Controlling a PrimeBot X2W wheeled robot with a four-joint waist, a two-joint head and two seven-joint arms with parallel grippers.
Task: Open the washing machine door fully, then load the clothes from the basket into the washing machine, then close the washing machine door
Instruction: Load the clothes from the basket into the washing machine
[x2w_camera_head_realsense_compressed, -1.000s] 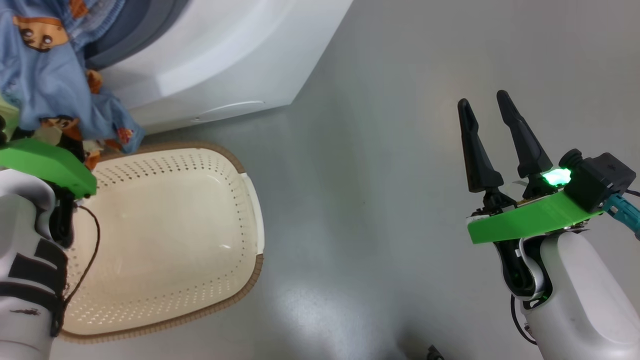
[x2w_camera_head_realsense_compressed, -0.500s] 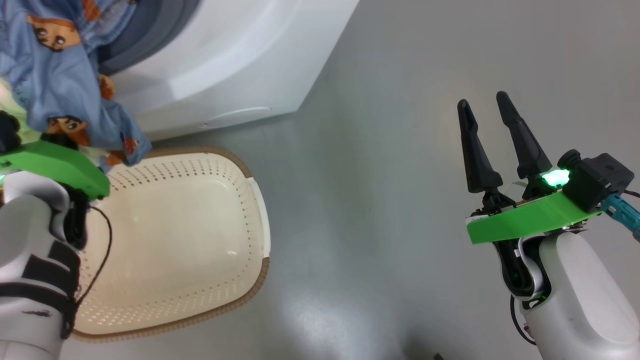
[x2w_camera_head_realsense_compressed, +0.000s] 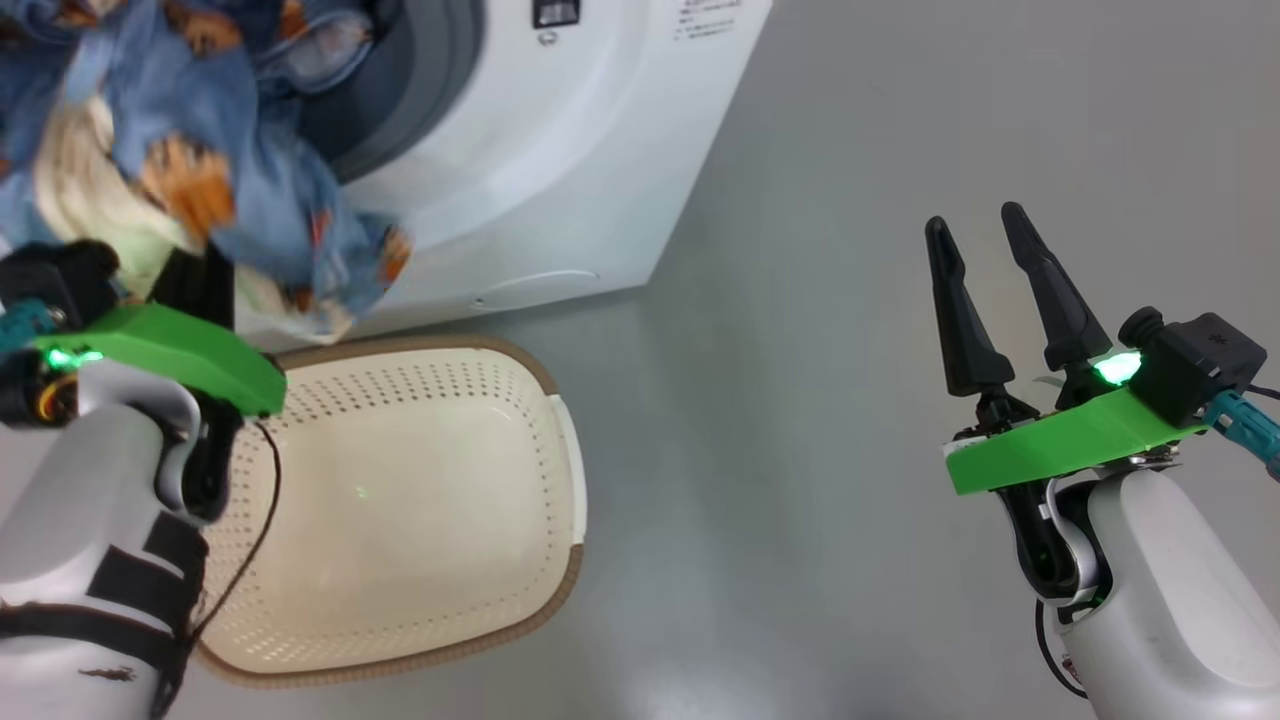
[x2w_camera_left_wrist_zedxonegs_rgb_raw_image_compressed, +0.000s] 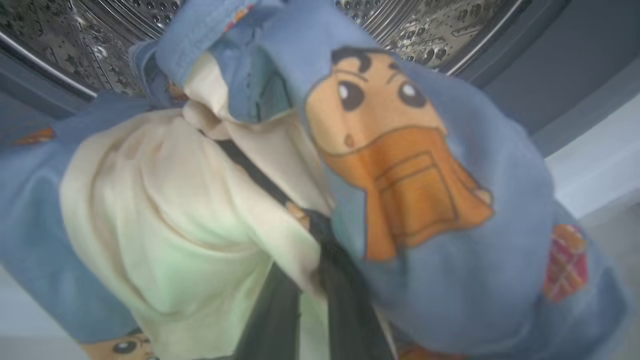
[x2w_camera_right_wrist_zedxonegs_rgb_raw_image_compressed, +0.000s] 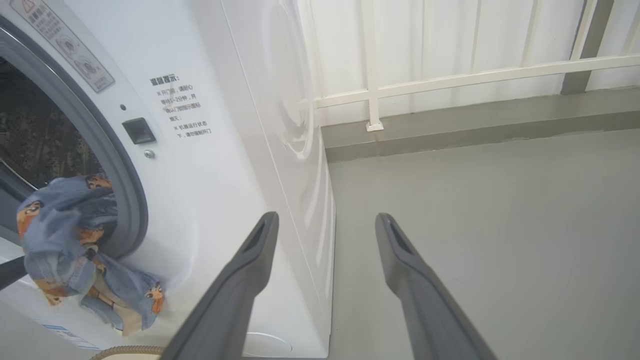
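The left hand (x2w_camera_left_wrist_zedxonegs_rgb_raw_image_compressed: 312, 225) is clamped tight on the clothes (x2w_camera_head_realsense_compressed: 200, 170), which hang at the upper left of the head view, at the drum mouth of the washing machine (x2w_camera_head_realsense_compressed: 560, 170) and above the basket (x2w_camera_head_realsense_compressed: 565, 560). The black Chinese print (x2w_camera_right_wrist_zedxonegs_rgb_raw_image_compressed: 180, 107) on the machine's front is too small to read. At right, the right hand (x2w_camera_head_realsense_compressed: 972, 218) is spread wide over the floor (x2w_camera_head_realsense_compressed: 800, 400), holding nothing.
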